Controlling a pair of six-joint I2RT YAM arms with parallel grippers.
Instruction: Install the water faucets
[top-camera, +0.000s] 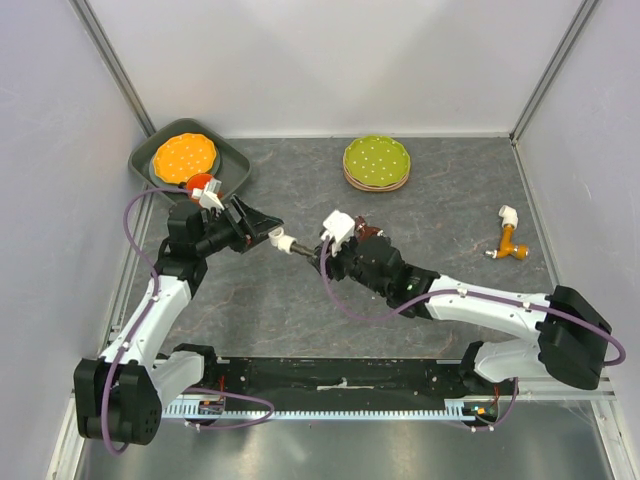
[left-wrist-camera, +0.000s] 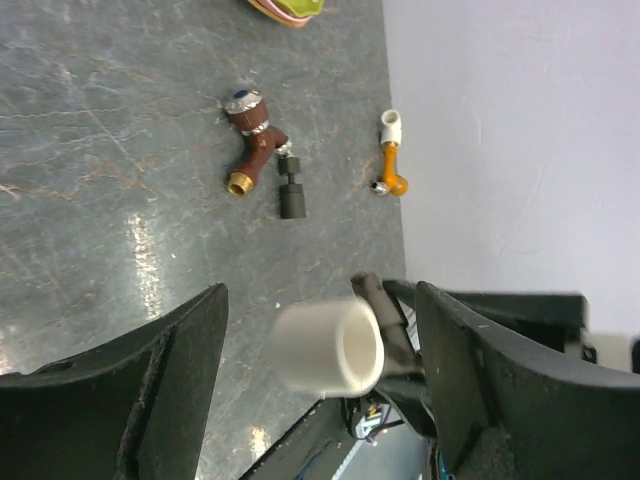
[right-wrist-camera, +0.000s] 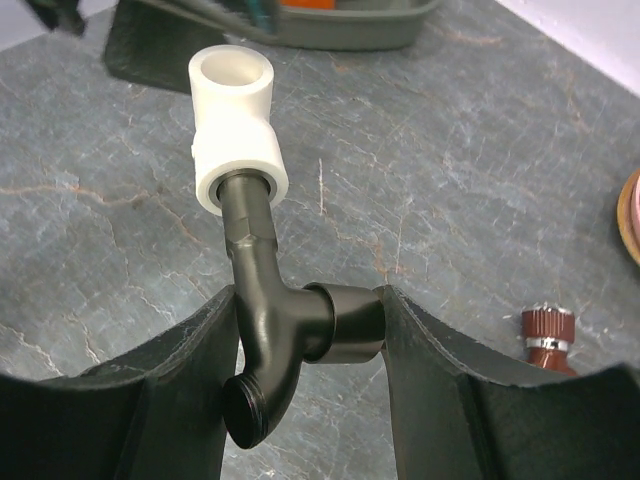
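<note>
My right gripper (right-wrist-camera: 308, 300) is shut on the dark grey crank-shaped tap (right-wrist-camera: 262, 300) and holds it above the table. A white elbow fitting (right-wrist-camera: 232, 130) sits on the tap's far end. In the top view the right gripper (top-camera: 328, 252) points this fitting (top-camera: 283, 240) toward my left gripper (top-camera: 262, 230). The left gripper (left-wrist-camera: 320, 300) is open, and the white fitting (left-wrist-camera: 328, 345) hangs between its fingers without touching them. A reddish-brown tap (left-wrist-camera: 252, 140) lies on the table beyond, and it also shows in the right wrist view (right-wrist-camera: 548, 332).
An orange tap with a white fitting (top-camera: 512, 240) lies at the right. A green dotted plate (top-camera: 376, 162) stands at the back. A dark tray (top-camera: 236, 168) at the back left holds an orange plate (top-camera: 185, 157). Walls close in both sides.
</note>
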